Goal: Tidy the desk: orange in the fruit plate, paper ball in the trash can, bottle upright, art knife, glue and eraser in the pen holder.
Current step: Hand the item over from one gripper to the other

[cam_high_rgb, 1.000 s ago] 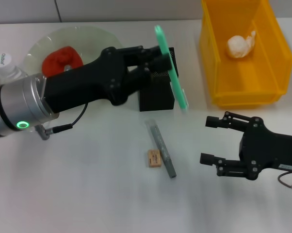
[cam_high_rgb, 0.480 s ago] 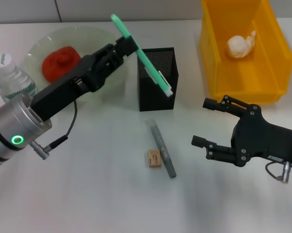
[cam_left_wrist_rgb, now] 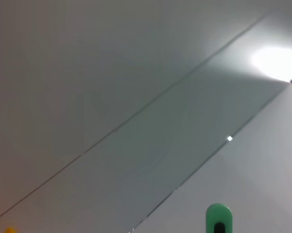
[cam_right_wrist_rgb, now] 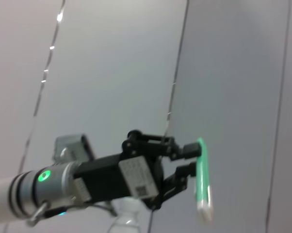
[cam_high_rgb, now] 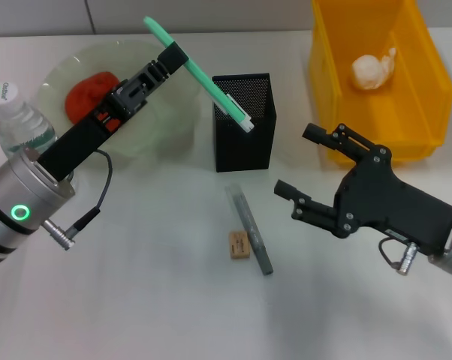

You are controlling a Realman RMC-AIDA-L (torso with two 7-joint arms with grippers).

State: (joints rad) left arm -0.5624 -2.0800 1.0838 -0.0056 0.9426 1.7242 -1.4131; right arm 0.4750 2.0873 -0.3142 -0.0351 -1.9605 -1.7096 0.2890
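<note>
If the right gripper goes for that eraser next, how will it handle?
The eraser lies flat and blocky, so it probably won't roll. It looks small and light and may skid if nudged. The grey stick lies right alongside, so the open right gripper could bump it.

I'm looking at an office-style desk (cam_high_rgb: 136,315) staged as a robot test bench: a plain white top carrying a black mesh pen holder (cam_high_rgb: 243,131) near the middle, stationery lying loose in front of it, a yellow trash can (cam_high_rgb: 376,120) at the far right corner, and bare pale wall panels behind.
</note>
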